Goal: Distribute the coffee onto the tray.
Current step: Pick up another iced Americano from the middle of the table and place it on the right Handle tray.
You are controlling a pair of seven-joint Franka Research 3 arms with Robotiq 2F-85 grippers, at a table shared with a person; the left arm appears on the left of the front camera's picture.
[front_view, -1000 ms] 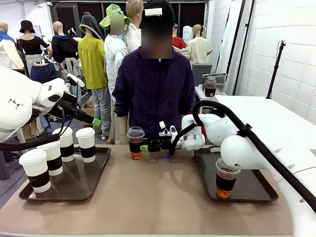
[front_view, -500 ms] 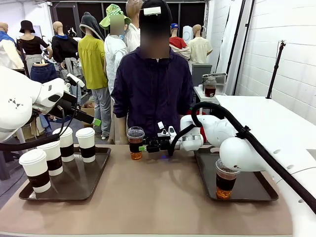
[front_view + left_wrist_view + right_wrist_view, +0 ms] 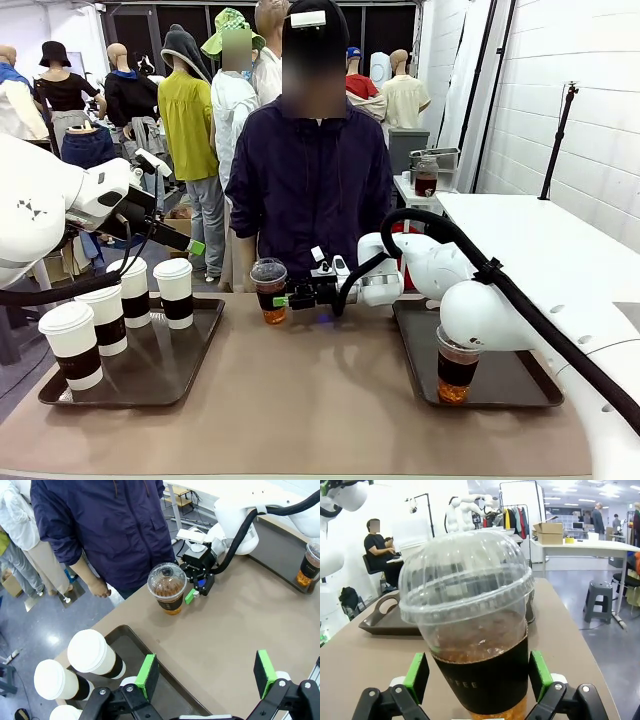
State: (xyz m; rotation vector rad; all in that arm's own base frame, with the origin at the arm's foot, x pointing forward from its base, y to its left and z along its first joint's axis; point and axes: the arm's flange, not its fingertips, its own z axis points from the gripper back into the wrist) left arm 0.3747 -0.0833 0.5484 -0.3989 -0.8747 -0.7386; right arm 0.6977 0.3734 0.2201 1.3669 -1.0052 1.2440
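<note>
Clear dome-lidded cup [image 3: 470, 630] between the right gripper's [image 3: 477, 680] green pads [image 3: 417, 675], holding brown drink behind a black band with faint grey lettering. The gripper body is black, on a white arm [image 3: 470, 300] with a black cable. A second clear cup [image 3: 457, 365] of brown drink stands on a dark tray [image 3: 520, 385] near that arm. The table [image 3: 320, 400] is tan. Below the left gripper [image 3: 205, 672], black with green pads, white paper cups [image 3: 92, 652] with white lids and dark brown bands sit on another dark tray [image 3: 130, 645]. The person [image 3: 310, 190] beyond the grippers wears a dark navy jacket.
</note>
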